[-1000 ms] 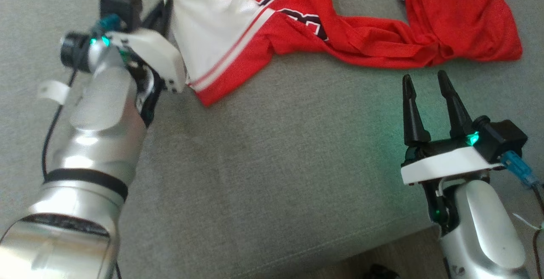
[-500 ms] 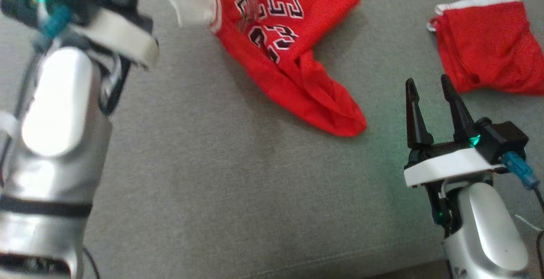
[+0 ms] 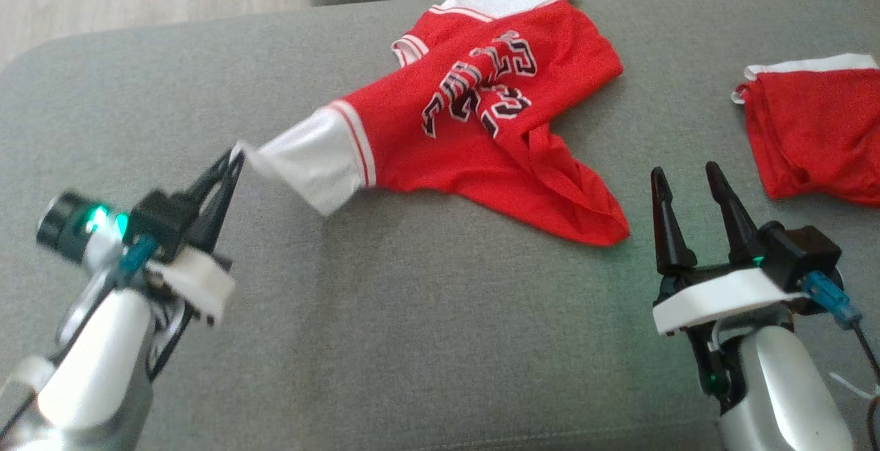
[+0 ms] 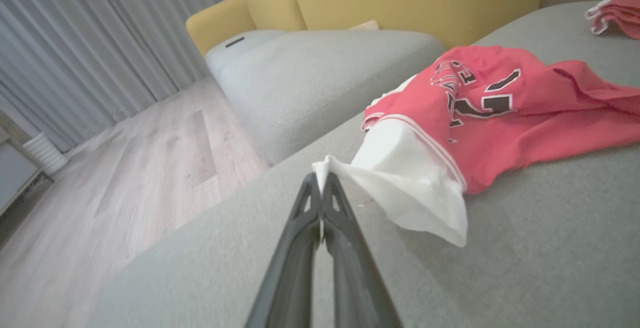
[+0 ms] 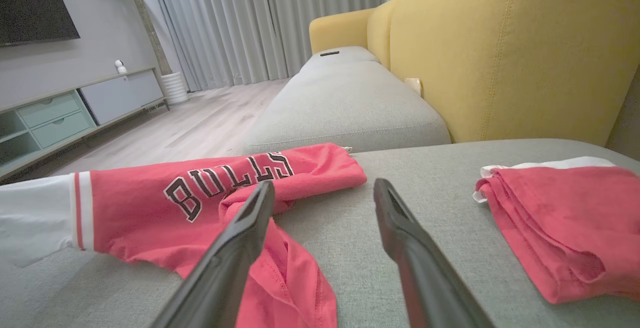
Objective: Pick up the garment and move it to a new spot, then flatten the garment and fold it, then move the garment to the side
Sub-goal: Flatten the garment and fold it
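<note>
A red jersey [image 3: 481, 114] with white sleeves and dark lettering lies crumpled across the grey sofa seat [image 3: 412, 313], also seen from the wrists [image 4: 500, 113] [image 5: 165, 203]. My left gripper [image 3: 234, 159] is shut on the tip of one white sleeve [image 3: 309, 162], pulling it out toward the lower left; the left wrist view shows the pinched cloth at the fingertips [image 4: 322, 180]. My right gripper [image 3: 684, 176] stands open and empty at the lower right, just short of the jersey's red hem [image 3: 591, 224].
A second red garment [image 3: 818, 135] with a white band lies at the right edge of the seat [image 5: 560, 218]. A yellow sofa back [image 5: 500, 53] rises behind. Wooden floor [image 4: 125, 178] lies beyond the seat's left edge, with curtains and a TV cabinet farther off.
The head camera has shifted. My left gripper has risen and moved across with the sleeve, stretching the jersey out across the seat. The right gripper has moved a little.
</note>
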{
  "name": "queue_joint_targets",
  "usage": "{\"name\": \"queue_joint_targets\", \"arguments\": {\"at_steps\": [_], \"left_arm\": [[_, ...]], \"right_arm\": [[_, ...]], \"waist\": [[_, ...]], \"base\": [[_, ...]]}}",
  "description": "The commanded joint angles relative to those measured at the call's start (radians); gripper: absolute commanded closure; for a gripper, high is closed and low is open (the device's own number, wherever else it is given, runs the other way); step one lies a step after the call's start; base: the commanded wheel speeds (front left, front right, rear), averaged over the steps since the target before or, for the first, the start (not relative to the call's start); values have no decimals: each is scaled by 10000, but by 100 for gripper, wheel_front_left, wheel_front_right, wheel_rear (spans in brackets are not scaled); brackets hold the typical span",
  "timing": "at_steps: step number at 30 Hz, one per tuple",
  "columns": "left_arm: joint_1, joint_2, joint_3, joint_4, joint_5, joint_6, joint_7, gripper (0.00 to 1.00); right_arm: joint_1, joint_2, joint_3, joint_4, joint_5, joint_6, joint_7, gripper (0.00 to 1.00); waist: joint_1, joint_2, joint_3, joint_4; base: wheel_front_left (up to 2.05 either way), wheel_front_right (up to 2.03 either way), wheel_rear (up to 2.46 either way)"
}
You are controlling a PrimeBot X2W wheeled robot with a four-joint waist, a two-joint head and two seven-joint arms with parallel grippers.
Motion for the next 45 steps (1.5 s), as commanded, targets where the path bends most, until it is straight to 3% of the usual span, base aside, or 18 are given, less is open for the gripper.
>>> {"name": "queue_joint_targets", "arguments": {"at_steps": [1,10,11,12,17,25,31,38,45], "left_arm": [[-225,432,606,-348,-128,120,-52,100],[1067,10,913,-238,-338,514,-53,100],[1122,-87,942,-156,-342,609,-53,24],[1159,-198,991,-65,-361,722,-53,0],[1251,-785,1471,-327,-548,1320,-53,0],[1970,-2095,2813,-2423,-966,1937,-53,0],[2567,-2985,2994,-3281,-762,1576,-53,0],[2456,-3296,2809,-3168,-468,1012,-53,0],[2300,-3515,2676,-3073,-367,701,-53,0]], "right_arm": [[-22,-14,214,-312,47,-9,41,0],[161,-14,116,-467,-4,-9,236,0],[176,-14,103,-480,-9,-9,256,0],[192,-14,84,-490,-14,-9,274,0],[296,-14,-46,-578,-10,-9,327,0],[385,-14,36,-684,40,-9,374,0],[235,-14,213,-492,-82,-9,568,0],[-348,-14,558,173,-223,-9,992,0],[-1763,-17,71,2113,-1209,-9,1246,0]], "waist": [[0,-1,-80,87],[0,-1,-242,377],[0,-1,-255,403],[0,-1,-276,432],[0,-1,-355,619],[0,-1,-352,1052],[0,-1,-220,1618],[0,-1,76,2173],[0,-1,575,2833]], "base": [[0,0,0],[0,0,0],[0,0,0],[0,0,0],[0,0,0],[0,0,0],[0,0,0],[0,0,0],[0,0,0]]}}
